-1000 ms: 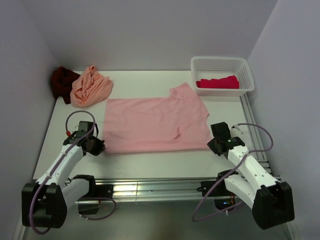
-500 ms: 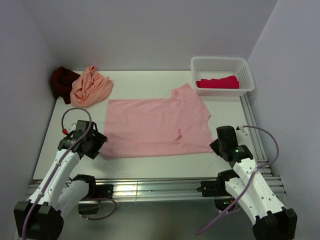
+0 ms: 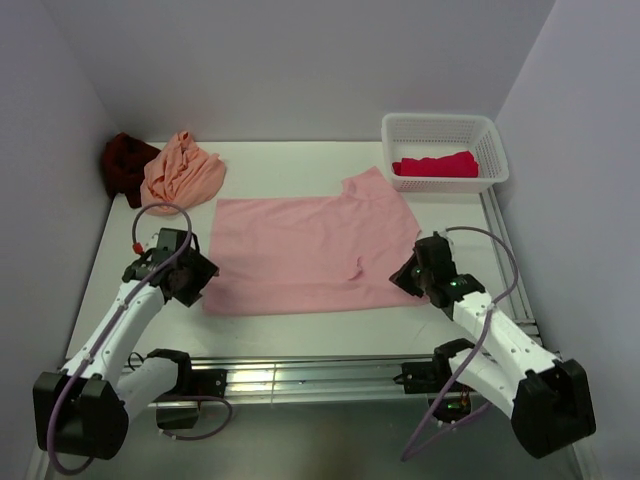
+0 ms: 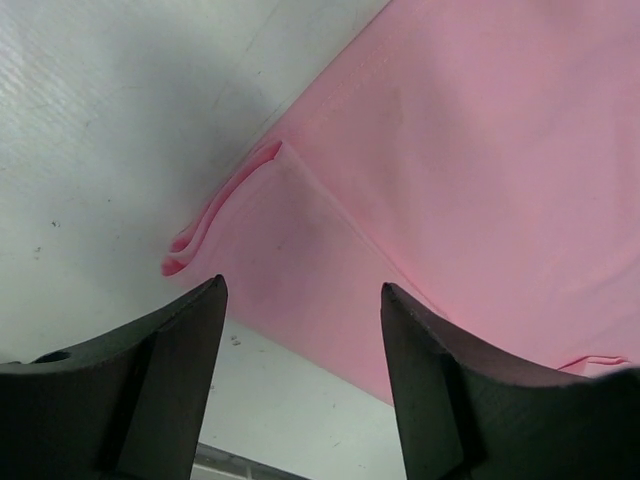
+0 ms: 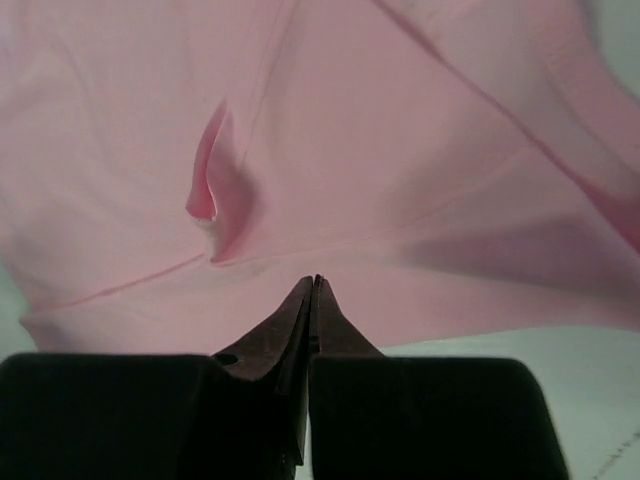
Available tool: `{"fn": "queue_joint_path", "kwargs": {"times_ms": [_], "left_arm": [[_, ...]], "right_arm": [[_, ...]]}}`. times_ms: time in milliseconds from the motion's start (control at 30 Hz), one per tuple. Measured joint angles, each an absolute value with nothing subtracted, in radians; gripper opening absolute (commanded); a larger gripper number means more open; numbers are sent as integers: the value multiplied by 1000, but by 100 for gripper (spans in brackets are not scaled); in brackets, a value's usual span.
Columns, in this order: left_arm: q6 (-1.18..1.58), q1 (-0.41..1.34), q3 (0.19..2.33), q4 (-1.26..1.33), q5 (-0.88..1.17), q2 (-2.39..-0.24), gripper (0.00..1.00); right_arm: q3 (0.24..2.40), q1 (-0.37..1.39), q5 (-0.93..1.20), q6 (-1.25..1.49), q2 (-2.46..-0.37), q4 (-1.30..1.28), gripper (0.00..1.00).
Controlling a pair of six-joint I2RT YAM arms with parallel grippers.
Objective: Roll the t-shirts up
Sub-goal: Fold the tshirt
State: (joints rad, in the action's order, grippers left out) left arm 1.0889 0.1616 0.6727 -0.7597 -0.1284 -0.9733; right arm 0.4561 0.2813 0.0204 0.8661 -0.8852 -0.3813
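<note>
The light pink t-shirt (image 3: 310, 250) lies spread flat mid-table. My left gripper (image 3: 196, 281) hovers open over its near-left corner; in the left wrist view (image 4: 302, 290) pink cloth (image 4: 480, 170) and a doubled-over corner edge (image 4: 215, 215) show between the apart fingers, nothing gripped. My right gripper (image 3: 408, 275) is shut at the shirt's near-right hem; its closed tips (image 5: 315, 282) sit over the pink cloth (image 5: 380, 150) with no fabric pinched between them. A peach-orange t-shirt (image 3: 182, 172) and a dark maroon one (image 3: 124, 165) lie crumpled at the back left. A bright red one (image 3: 435, 164) lies in the basket.
The white lattice basket (image 3: 445, 128) stands at the back right corner. A small raised pucker (image 5: 210, 190) sits in the pink cloth near its right side. Walls close in on left, back and right; a metal rail (image 3: 300, 375) runs along the near edge.
The left gripper opened and moved slightly back along the shirt's near-left corner. The right arm swung left, bringing its shut gripper onto the shirt's near-right hem.
</note>
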Motion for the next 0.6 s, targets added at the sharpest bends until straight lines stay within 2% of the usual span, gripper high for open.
{"fn": "queue_joint_path", "kwargs": {"times_ms": [233,600], "left_arm": [[1064,162,728,-717,-129,-1036,68],[1037,162,753,-699,-138,-1038,68]], "right_arm": [[524,441,-10,879,-1126,-270,0],[721,515,-44,904,-1472,-157,0]]}}
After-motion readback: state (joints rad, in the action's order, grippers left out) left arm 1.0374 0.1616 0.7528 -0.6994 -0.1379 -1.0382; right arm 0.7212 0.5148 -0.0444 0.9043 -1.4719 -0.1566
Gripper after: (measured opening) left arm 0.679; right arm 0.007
